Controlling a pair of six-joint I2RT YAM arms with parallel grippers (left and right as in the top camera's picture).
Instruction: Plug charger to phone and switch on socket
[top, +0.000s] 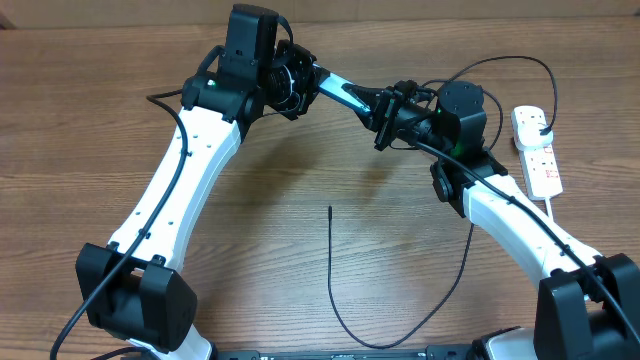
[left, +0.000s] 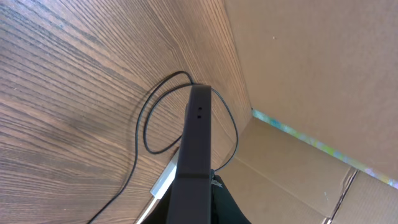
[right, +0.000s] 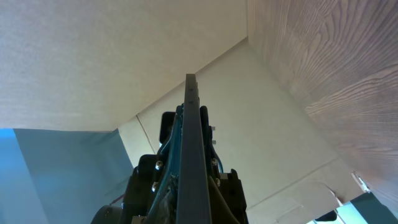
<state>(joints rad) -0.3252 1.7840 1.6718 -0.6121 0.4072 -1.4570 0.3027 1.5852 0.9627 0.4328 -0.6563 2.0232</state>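
We count one phone (top: 345, 95), one charger (top: 332, 270), one socket (top: 540, 160) and two grippers. The phone is off the table (top: 80, 140), slung between both arms at the far middle.

From overhead its long axis runs from far-left to near-right. One end sits at the left gripper (top: 308, 82), the other at the right gripper (top: 380, 108). It's turned on edge, so we only get a thin teal strip of the screen from above.

Both wrist views show it edge-on as a narrow dark slab running straight out from the bottom of the frame. The left wrist view shows two small holes in that edge.

Both grippers are clamped down tight on the phone, one per end, with no gap that we can see.

The charger's connector tip (top: 330, 208) lies loose on the bare table, pointing away from the robot's base and well apart from the phone. Its cable runs back towards us, curves right under the right arm, then loops above the socket.

The socket lies at the right edge, long axis roughly front-to-back, with a white charger plug (top: 537, 122) seated in its far end. We can't read its switch state.
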